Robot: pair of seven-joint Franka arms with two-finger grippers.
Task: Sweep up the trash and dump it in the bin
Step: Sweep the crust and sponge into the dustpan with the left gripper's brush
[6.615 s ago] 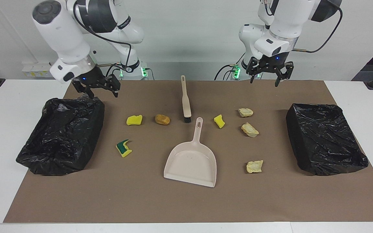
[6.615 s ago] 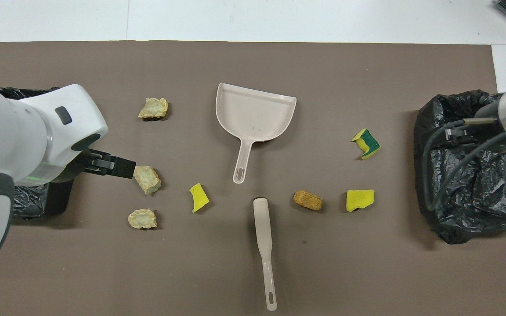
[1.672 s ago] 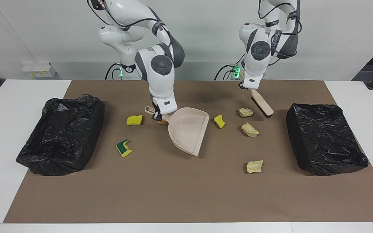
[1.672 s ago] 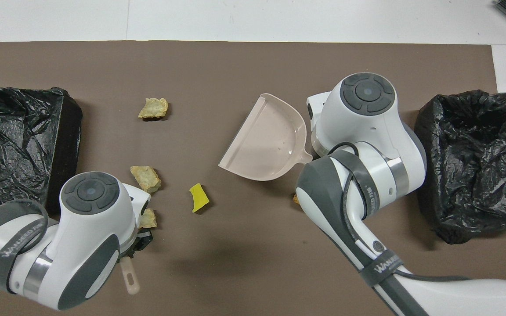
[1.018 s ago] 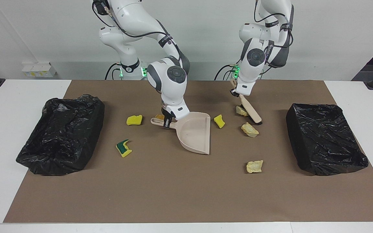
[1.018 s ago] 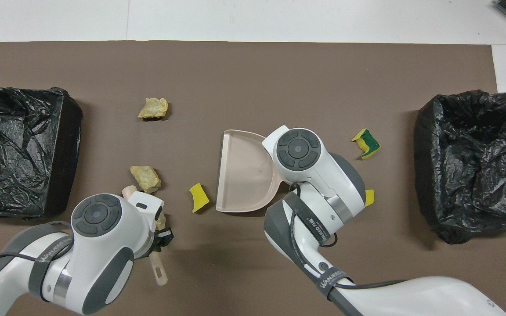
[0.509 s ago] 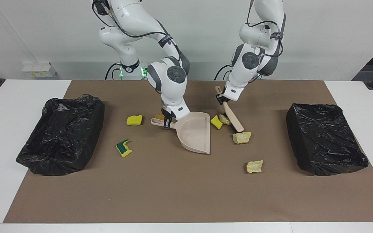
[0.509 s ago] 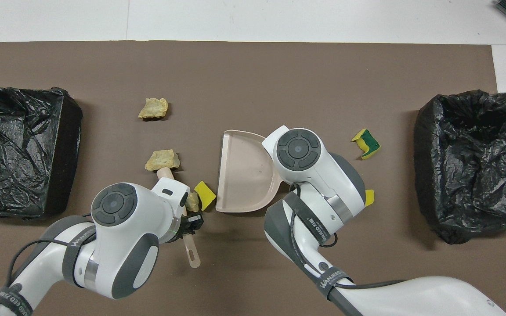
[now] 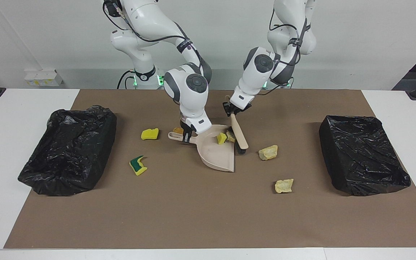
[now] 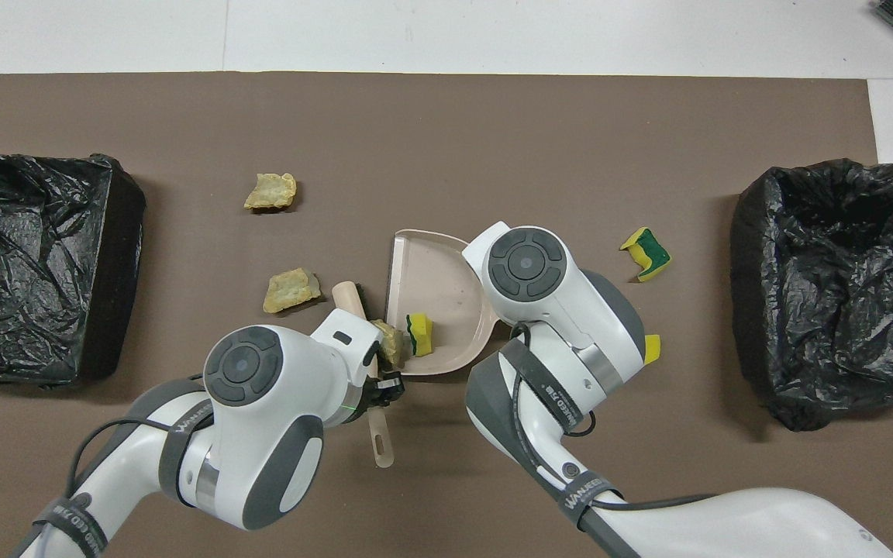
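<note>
Facing view showing left gripper [image 9: 230, 109] clamping a smooth beige brush [image 9: 239, 135] at the plastic dustpan [image 9: 218, 156] lip, right gripper [image 9: 186, 135] gripping its handle, spongy yellow scrap [image 9: 221, 138] lying inside, crumbly chunks [image 9: 268, 152] sitting beside the dustpan.

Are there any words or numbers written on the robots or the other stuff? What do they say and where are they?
"WANEED" (my best reading, small letters): on the grey band around the right arm.
Similar lettering on the grey band around the left arm: too small and tilted to read surely.
A second band on the left arm: unreadable.
No writing shows on the dustpan, the brush or the black bins.
</note>
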